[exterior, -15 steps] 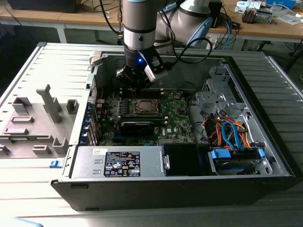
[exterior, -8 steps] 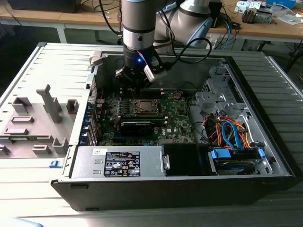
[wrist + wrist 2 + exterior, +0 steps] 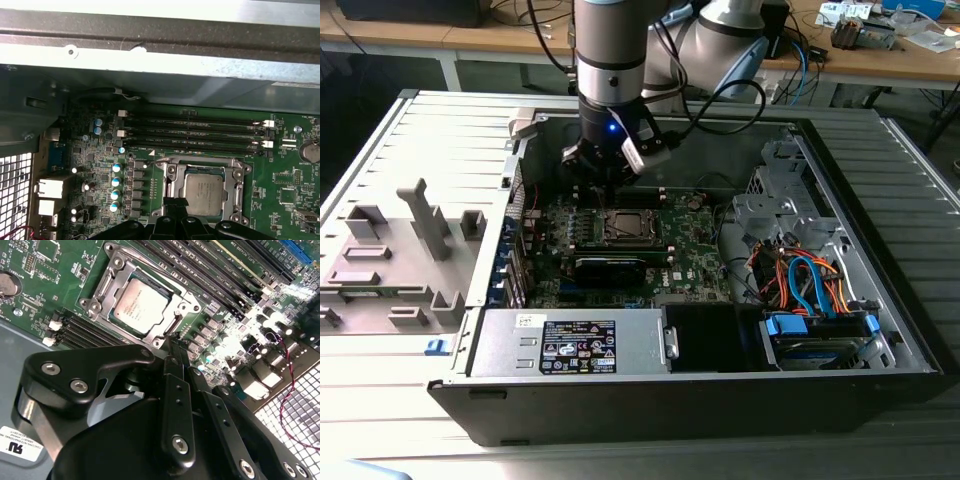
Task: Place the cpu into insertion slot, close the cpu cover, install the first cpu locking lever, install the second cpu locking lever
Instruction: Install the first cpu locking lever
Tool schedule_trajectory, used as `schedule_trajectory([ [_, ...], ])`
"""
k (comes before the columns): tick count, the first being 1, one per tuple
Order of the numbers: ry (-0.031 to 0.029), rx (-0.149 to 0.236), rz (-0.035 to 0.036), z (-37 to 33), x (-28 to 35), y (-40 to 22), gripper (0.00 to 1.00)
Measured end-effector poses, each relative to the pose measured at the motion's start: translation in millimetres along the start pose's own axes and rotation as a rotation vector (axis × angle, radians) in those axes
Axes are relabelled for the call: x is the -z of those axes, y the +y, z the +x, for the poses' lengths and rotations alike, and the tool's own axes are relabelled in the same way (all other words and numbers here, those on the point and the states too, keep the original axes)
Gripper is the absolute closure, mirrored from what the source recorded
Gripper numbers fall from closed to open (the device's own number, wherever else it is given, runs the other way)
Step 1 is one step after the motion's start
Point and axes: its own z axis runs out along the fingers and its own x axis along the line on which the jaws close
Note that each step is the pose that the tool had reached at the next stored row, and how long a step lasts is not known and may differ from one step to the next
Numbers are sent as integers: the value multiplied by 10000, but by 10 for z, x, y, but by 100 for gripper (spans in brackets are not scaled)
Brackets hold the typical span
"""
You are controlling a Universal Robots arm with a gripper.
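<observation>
The cpu (image 3: 137, 302) lies flat in the insertion slot (image 3: 623, 227) on the green board, silver top up. The cpu cover (image 3: 106, 286) lies down around it as a silver frame, and the cpu (image 3: 204, 192) shows through the cover's (image 3: 172, 186) window. My gripper (image 3: 172, 346) hangs just over one edge of the socket. Its two black fingers are pressed together and shut, tips close to the frame's rim; whether they touch it I cannot tell. In the exterior view the gripper (image 3: 611, 186) is just behind the socket. In the first wrist view the gripper (image 3: 176, 202) sits beside the cover's edge.
Long black memory slots (image 3: 195, 132) run beside the socket. A long black block (image 3: 610, 268) lies in front of it. The grey power supply (image 3: 570, 345) sits at the case's front, and a drive bay with orange and blue cables (image 3: 810, 285) on the exterior view's right. The case wall (image 3: 150, 50) stands close behind.
</observation>
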Motion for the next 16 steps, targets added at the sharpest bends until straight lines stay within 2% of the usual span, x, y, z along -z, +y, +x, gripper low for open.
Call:
schedule_trajectory([
  [16,0,-2,-1,44,0,4,89],
])
